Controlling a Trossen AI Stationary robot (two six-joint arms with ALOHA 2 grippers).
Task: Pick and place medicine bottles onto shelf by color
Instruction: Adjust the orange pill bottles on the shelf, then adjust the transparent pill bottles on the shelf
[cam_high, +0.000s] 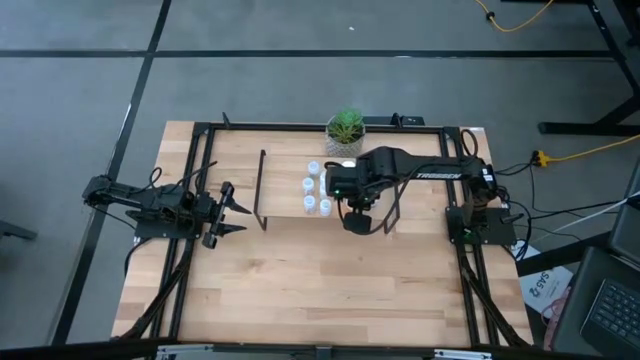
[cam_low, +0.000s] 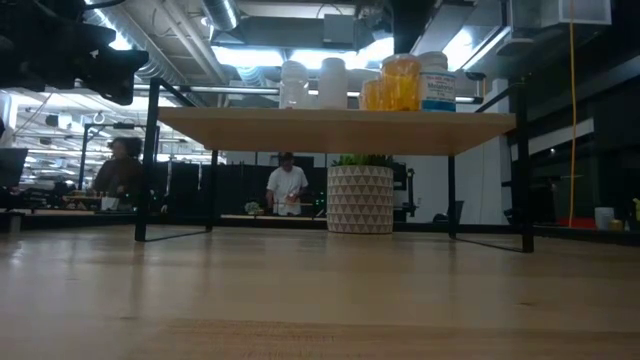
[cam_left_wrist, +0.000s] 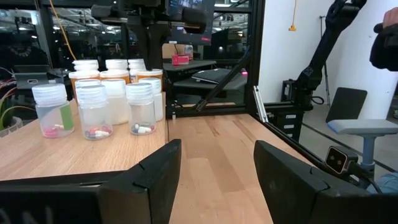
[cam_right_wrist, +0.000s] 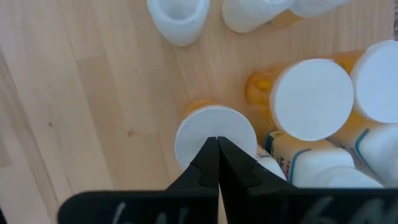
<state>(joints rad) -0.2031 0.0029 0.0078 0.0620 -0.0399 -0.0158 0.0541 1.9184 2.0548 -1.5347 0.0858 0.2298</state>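
Note:
The shelf, a light-wood board on black frames, stands mid-table toward the far side. The medicine bottles stand on it: clear white-capped ones on the left and orange ones on the right. In the low view, white and orange bottles top the board. My right gripper is shut and points down over the shelf's right part, just above an orange bottle's white cap. My left gripper waits open and level at the table's left, holding nothing. My right gripper has its shut fingertips over the white cap of an upright orange bottle, coming from above and pointing down. I cannot tell whether the tips touch the cap or hover just over it.
A potted green plant stands behind the shelf at the table's far edge. More capped bottles crowd close beside the one under my right gripper. Bare wood lies in front of the shelf toward the near edge. People show in the room beyond.

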